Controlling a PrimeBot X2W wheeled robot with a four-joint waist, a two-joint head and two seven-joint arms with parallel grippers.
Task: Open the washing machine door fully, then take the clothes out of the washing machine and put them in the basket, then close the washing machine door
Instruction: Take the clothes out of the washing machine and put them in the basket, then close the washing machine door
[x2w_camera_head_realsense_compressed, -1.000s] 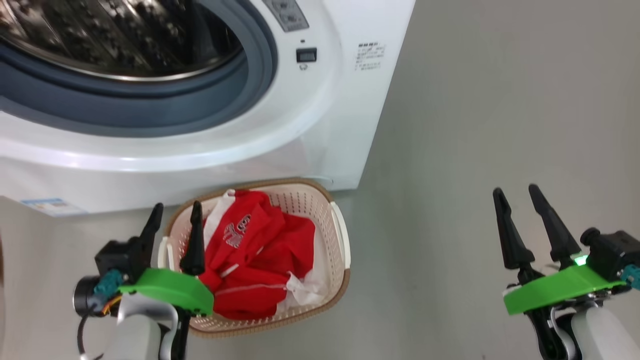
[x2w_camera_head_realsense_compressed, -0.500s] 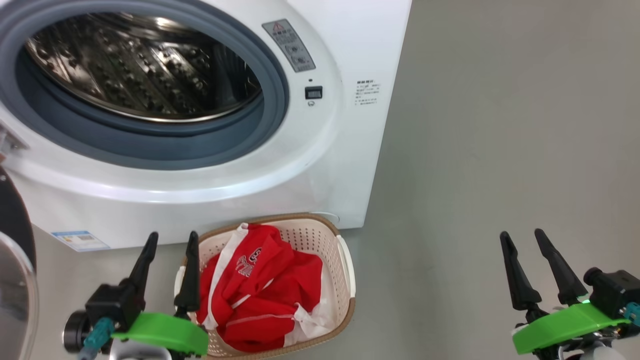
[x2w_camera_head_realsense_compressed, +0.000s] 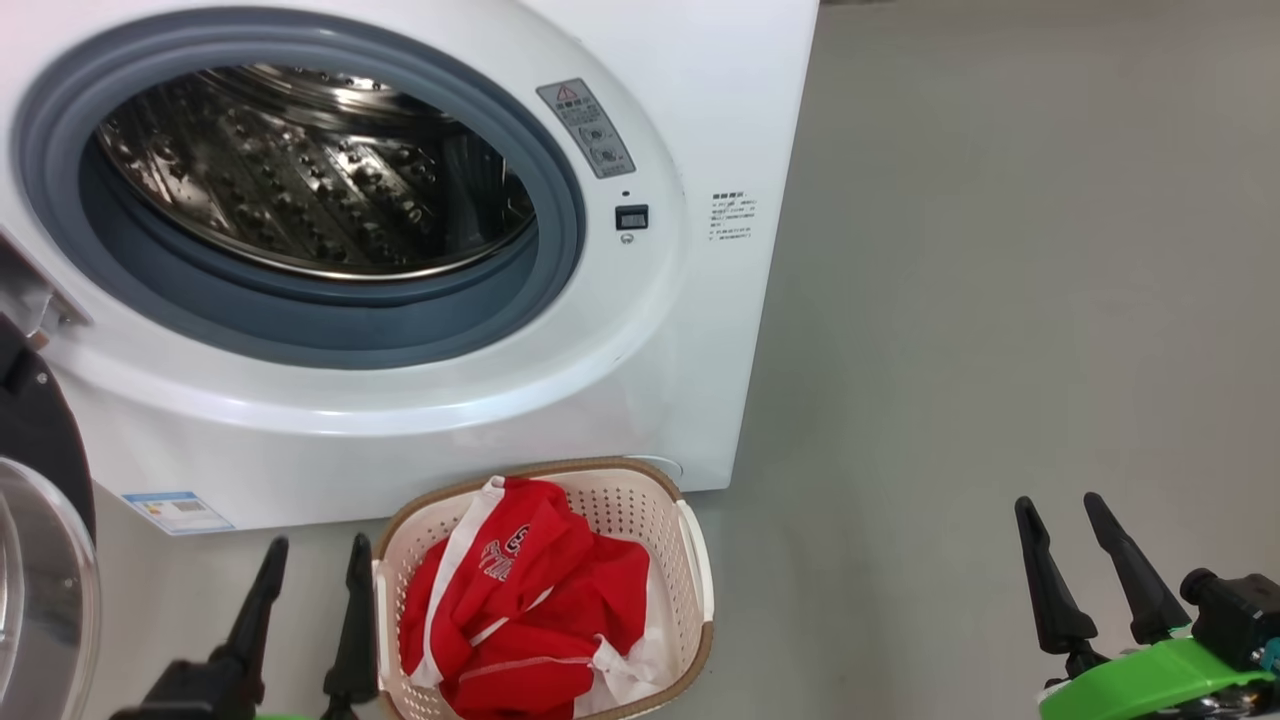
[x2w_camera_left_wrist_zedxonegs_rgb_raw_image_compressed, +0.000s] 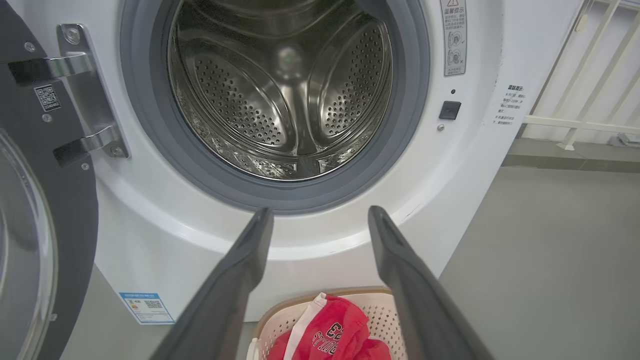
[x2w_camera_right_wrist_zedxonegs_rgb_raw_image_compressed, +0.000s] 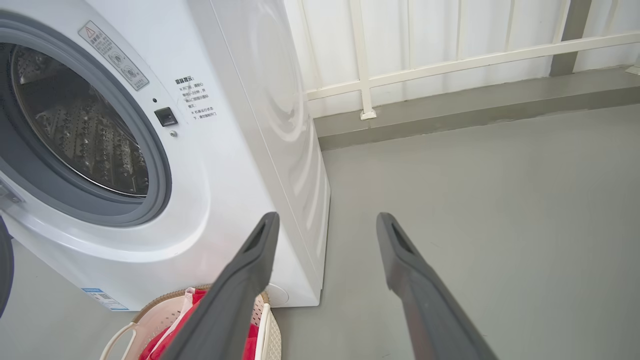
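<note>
The white washing machine (x2w_camera_head_realsense_compressed: 690, 330) (x2w_camera_left_wrist_zedxonegs_rgb_raw_image_compressed: 150, 240) (x2w_camera_right_wrist_zedxonegs_rgb_raw_image_compressed: 240, 165) stands with its mouth uncovered and its steel drum (x2w_camera_left_wrist_zedxonegs_rgb_raw_image_compressed: 285, 95) bare. Its black-rimmed door (x2w_camera_head_realsense_compressed: 40, 560) (x2w_camera_left_wrist_zedxonegs_rgb_raw_image_compressed: 45, 240) hangs swung out at the far left. Red clothes (x2w_camera_head_realsense_compressed: 520, 620) (x2w_camera_left_wrist_zedxonegs_rgb_raw_image_compressed: 330, 335) lie in the cream basket (x2w_camera_head_realsense_compressed: 695, 560) (x2w_camera_right_wrist_zedxonegs_rgb_raw_image_compressed: 120, 340) on the floor just below the machine's front. My left gripper (x2w_camera_head_realsense_compressed: 315, 555) (x2w_camera_left_wrist_zedxonegs_rgb_raw_image_compressed: 320, 215) hangs open and empty just left of the basket, aimed at the drum mouth. Far to the right, my right gripper (x2w_camera_head_realsense_compressed: 1060, 505) (x2w_camera_right_wrist_zedxonegs_rgb_raw_image_compressed: 325, 220) is open and empty above the floor.
Grey floor (x2w_camera_head_realsense_compressed: 1000, 300) stretches to the right of the machine. A white railing (x2w_camera_right_wrist_zedxonegs_rgb_raw_image_compressed: 450, 55) on a low kerb runs behind it. A blue label (x2w_camera_head_realsense_compressed: 175, 510) marks the machine's lower left corner.
The head camera has tilted upward, so the machine, basket and both grippers sit lower in the picture. Both grippers stay open. The clothes lie as before in the basket.
</note>
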